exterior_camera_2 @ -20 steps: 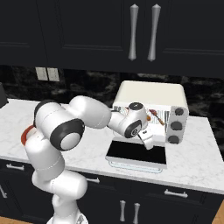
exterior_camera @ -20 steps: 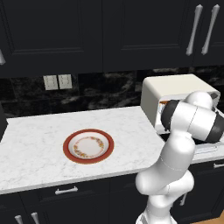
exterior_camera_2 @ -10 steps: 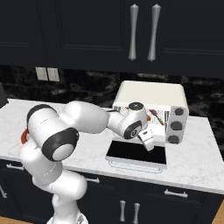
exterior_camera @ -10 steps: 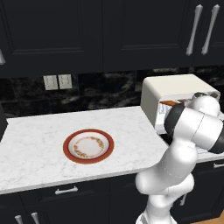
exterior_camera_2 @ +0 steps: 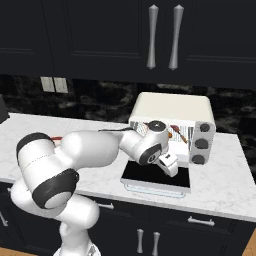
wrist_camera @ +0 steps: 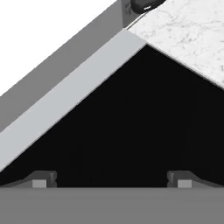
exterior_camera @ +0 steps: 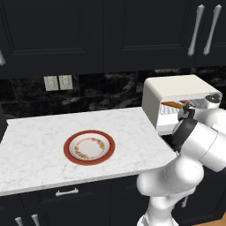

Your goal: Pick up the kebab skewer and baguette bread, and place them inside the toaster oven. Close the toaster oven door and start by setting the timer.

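The cream-white toaster oven (exterior_camera_2: 172, 107) stands open on the counter, and its door (exterior_camera_2: 150, 174) lies flat toward me. Inside, on the rack, I see an orange-brown baguette bread (exterior_camera: 170, 105) and beside it the reddish kebab skewer (exterior_camera: 186, 103), which appears as a red streak (exterior_camera_2: 175, 132) in the right base view. My gripper (exterior_camera_2: 169, 166) hangs just above the lowered door, open and holding nothing. In the hand view my gripper (wrist_camera: 111, 179) faces the door's dark glass (wrist_camera: 131, 122) at close range, with the cream frame (wrist_camera: 65, 100) running diagonally across.
A red-rimmed plate (exterior_camera: 89, 147) with nothing on it sits on the marble counter (exterior_camera: 39, 137) left of the oven. Three knobs (exterior_camera_2: 202, 144) run down the oven's right side. Dark cabinets (exterior_camera_2: 162, 37) hang above. The counter edge lies just past the door's front.
The arm's elbow has swung, and the gripper has sunk slightly closer to the lowered door. Its jaws stay wide; food and plate have not moved.
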Controlling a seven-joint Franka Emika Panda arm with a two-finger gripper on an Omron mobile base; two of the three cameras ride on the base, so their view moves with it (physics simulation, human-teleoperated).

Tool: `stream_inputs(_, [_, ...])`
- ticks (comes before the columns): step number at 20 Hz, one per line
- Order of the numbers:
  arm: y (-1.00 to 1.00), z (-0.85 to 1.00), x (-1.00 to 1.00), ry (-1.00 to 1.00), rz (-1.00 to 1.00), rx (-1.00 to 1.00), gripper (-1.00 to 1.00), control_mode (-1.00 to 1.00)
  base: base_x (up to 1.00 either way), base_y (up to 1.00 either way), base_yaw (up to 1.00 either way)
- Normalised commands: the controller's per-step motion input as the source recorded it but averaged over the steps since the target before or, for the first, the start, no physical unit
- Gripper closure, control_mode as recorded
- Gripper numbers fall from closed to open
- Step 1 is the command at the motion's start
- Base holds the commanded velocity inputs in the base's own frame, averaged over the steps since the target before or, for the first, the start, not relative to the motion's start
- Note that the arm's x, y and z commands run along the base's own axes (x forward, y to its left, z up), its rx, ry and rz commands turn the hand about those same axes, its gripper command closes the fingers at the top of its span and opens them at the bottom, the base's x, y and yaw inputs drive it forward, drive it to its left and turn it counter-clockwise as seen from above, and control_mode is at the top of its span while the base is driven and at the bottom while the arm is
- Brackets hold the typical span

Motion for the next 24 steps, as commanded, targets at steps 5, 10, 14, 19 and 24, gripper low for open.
stream_inputs(5, [0.36,0.12,-0.21,0.19,0.02,-0.02,-1.0,-1.0,0.0,0.0,0.0])
stream_inputs(10, [0.31,0.17,-0.19,0.18,0.0,-0.08,-1.0,-1.0,0.0,0.0,0.0])
stream_inputs(14, [0.22,0.11,-0.34,0.12,0.0,-0.04,-1.0,-1.0,0.0,0.0,0.0])
stream_inputs(19, [0.23,0.03,-0.48,0.0,0.01,-0.02,-1.0,-1.0,0.0,0.0,0.0])
stream_inputs(24, [0.25,0.0,-0.35,0.0,0.09,0.0,-1.0,-1.0,0.0,0.0,0.0])
